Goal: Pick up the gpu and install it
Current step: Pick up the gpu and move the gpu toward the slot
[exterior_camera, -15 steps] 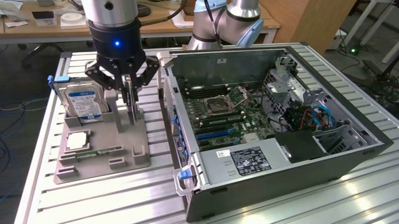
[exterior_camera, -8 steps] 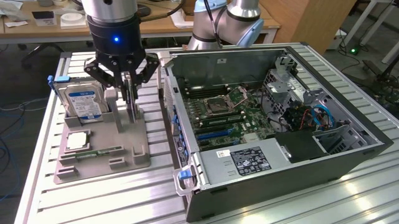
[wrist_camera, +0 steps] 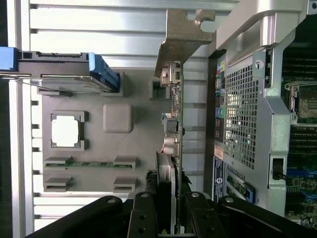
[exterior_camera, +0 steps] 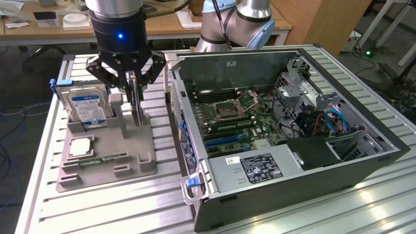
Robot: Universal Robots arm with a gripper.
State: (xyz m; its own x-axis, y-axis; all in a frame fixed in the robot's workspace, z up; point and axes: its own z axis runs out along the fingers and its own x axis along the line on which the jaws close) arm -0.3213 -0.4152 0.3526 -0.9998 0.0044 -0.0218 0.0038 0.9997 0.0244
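The gpu [exterior_camera: 137,108] stands upright on its long edge over the grey holder tray [exterior_camera: 133,168], which sits toward the edge of the tabletop [exterior_camera: 97,209] on the exterior view's left. The gripper [exterior_camera: 134,90] comes straight down on it from above. Its fingers [exterior_camera: 127,80] are drawn in narrow and pinch the thin card between them at its upper edge, one on each face. In the wrist view the card [wrist_camera: 174,134] is seen edge-on, running away from the gripper [wrist_camera: 167,214], with its silvery bracket [wrist_camera: 181,42] at the far end. I cannot tell whether the card's lower edge rests in the tray's slot or hangs just clear of it.

On the same tray, a hard drive [exterior_camera: 87,105] with a blue and white label stands upright just beside the gripper, toward the tabletop's edge on the exterior view's left. Nearer the tabletop's front edge are a square processor chip [exterior_camera: 79,146], flat in its recess, and a narrow green memory stick [exterior_camera: 104,158], upright on its long edge in slotted holders.

The open computer case [exterior_camera: 338,146] lies on its side just beside the tray, filling the tabletop toward the exterior view's right. Its metal side wall [exterior_camera: 179,117] stands between the card and the motherboard [exterior_camera: 227,119]. A power supply [exterior_camera: 256,168] fills the case's near corner.
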